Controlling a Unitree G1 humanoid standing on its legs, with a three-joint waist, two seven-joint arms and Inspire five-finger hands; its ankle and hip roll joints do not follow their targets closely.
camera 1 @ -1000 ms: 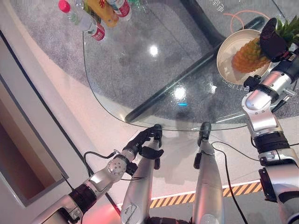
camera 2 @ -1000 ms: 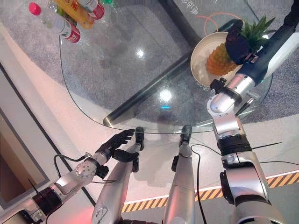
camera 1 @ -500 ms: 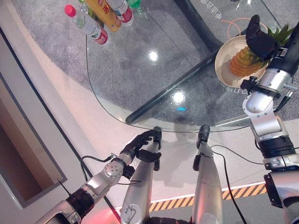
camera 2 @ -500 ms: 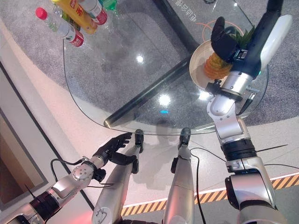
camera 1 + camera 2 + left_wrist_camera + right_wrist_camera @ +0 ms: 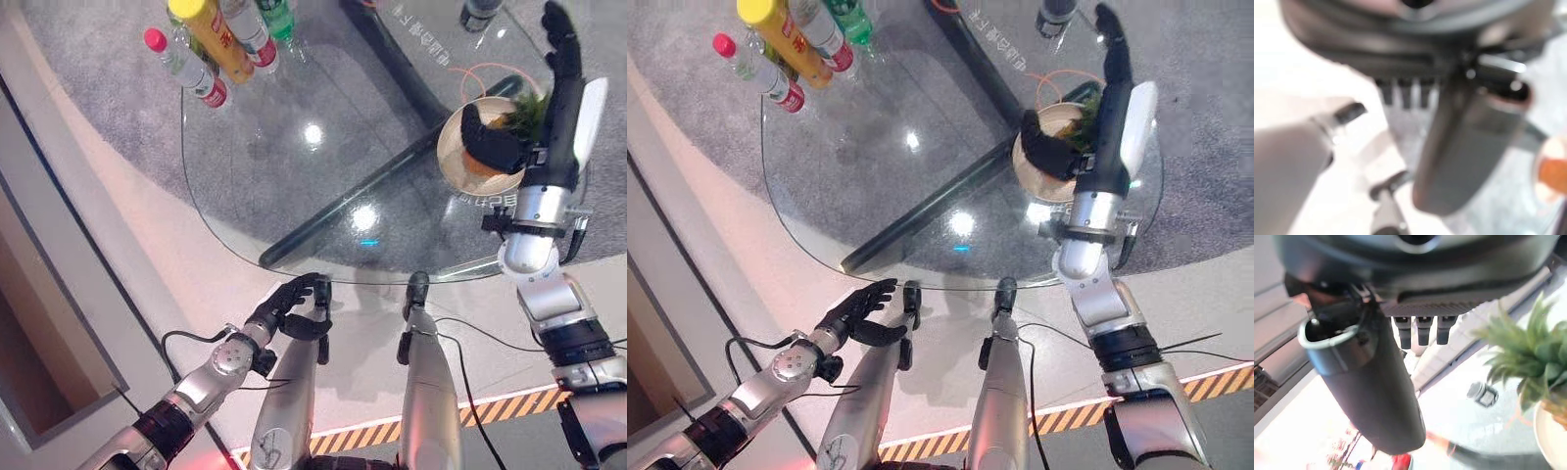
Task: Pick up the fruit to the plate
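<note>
A pineapple (image 5: 529,106) lies in the cream plate (image 5: 453,174) at the far right of the round glass table (image 5: 294,166). My right hand (image 5: 560,108) stands open over the plate, its fingers straight and pointing away from me. Its dark thumb crosses in front of the fruit's orange body and hides most of it. The right wrist view shows the green crown (image 5: 1530,355) beside the straight fingers, with nothing held. My left hand (image 5: 289,308) hangs open below the table's near edge, holding nothing.
Several drink bottles (image 5: 211,44) stand at the table's far left edge, and one more bottle (image 5: 480,12) stands beyond the plate. An orange cable loop (image 5: 495,70) lies under the glass near the plate. A dark table leg (image 5: 343,211) runs diagonally beneath.
My right hand has turned and lifted off the pineapple's crown, while the fruit stays in the plate. The whole view has shifted. My left hand has not moved.
</note>
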